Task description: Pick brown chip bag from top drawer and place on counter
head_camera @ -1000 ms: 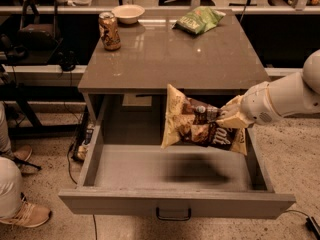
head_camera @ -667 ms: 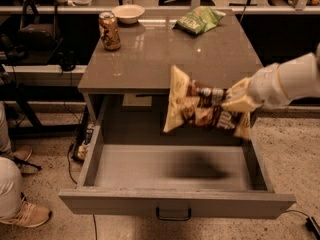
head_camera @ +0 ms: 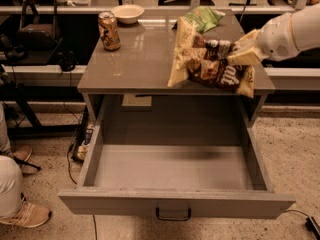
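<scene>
The brown chip bag (head_camera: 210, 61), dark brown with cream-yellow ends, hangs in the air over the right front part of the counter (head_camera: 140, 64). My gripper (head_camera: 235, 51) comes in from the right on a white arm and is shut on the bag's upper right part. The top drawer (head_camera: 175, 171) stands pulled out below, its pale grey inside bare, its dark handle (head_camera: 173, 215) at the front middle.
On the counter stand a drinks can (head_camera: 109, 31) at the back left, a white bowl (head_camera: 127, 13) behind it and a green chip bag (head_camera: 202, 18) at the back right. A person's shoe and leg (head_camera: 20, 211) are at the lower left. Cables lie on the floor left of the drawer.
My gripper has lifted the brown chip bag up out of the drawer and carried it back over the counter's front right edge.
</scene>
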Controlling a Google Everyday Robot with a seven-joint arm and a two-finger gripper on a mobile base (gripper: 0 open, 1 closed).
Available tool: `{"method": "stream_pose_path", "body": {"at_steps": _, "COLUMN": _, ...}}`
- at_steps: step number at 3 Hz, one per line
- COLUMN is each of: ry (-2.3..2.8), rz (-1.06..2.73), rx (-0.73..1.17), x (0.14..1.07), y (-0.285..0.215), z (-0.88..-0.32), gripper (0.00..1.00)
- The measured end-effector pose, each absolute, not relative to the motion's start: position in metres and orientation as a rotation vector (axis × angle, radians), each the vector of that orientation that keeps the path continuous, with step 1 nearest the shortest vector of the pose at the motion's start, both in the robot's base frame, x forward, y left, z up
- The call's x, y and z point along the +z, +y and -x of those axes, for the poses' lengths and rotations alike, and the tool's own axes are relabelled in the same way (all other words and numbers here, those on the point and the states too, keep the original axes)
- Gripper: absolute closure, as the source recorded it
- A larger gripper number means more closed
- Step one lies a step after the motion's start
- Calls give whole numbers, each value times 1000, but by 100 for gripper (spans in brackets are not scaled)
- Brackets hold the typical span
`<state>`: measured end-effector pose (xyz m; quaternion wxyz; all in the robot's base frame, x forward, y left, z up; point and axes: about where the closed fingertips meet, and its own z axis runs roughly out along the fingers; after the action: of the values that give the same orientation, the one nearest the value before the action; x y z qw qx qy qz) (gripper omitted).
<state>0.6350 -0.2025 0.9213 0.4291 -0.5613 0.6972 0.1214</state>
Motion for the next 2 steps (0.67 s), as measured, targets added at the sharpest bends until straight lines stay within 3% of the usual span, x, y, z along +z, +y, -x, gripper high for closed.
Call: {"method": "stream_pose_path", "body": {"at_steps": 2, "ry": 1682, "rz": 1369, "rx": 235, "x": 963, "y": -213, "z": -650, "gripper": 100}}
